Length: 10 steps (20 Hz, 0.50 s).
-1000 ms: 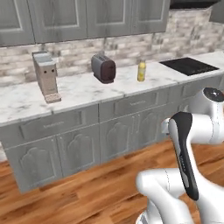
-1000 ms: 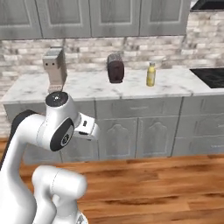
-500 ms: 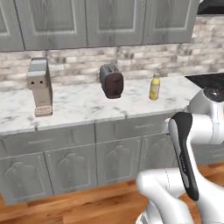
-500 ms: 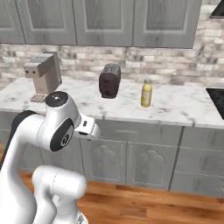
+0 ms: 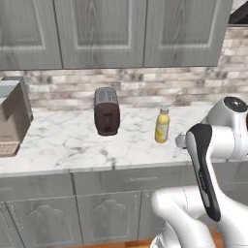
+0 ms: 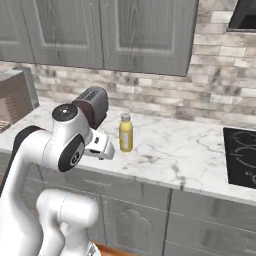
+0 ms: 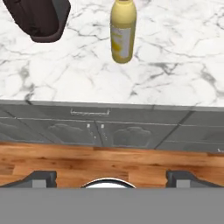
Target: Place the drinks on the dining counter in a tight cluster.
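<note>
Yellow juice bottle (image 5: 162, 125) upright on the marble worktop (image 5: 68, 145), brick wall and grey cabinets behind.
The dark toaster (image 5: 106, 111) stands at the bottle's 9 o'clock; gripper (image 7: 111, 177) fingers wide apart, empty, over the wooden floor (image 7: 109, 159).

juice bottle (image 5: 162, 125): 1, yellow with pale cap
toaster (image 5: 106, 111): 1, dark
coffee machine (image 5: 12, 117): 1
cooktop (image 6: 242, 156): 1, black
worktop (image 5: 63, 140): 1, marble
upper cabinet doors (image 5: 99, 31): 3 in left base view
</note>
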Motion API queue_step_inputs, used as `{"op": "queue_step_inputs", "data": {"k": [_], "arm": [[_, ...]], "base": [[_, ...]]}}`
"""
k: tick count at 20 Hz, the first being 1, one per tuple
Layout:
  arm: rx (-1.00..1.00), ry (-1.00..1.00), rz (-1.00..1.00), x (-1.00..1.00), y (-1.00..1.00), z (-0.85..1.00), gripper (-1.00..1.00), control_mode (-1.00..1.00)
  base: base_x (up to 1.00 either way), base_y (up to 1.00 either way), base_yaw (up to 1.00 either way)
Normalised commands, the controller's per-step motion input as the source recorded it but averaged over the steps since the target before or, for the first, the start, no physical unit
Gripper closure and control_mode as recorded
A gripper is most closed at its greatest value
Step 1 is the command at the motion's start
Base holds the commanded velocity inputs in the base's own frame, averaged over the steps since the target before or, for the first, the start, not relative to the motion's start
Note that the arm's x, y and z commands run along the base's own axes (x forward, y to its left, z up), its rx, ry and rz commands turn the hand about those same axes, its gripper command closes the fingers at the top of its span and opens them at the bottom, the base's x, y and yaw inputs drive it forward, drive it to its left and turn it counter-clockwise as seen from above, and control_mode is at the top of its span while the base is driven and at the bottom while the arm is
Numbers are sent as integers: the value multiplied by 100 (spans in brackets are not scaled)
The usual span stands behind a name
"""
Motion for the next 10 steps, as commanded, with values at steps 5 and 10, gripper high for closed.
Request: {"op": "queue_step_inputs", "data": {"k": [5, 10], "arm": [[0, 0, 0, 0, 0, 0, -100, 100], [0, 0, 0, 0, 0, 0, -100, 100]], "base": [[59, -27, 0], [89, 25, -11]]}}
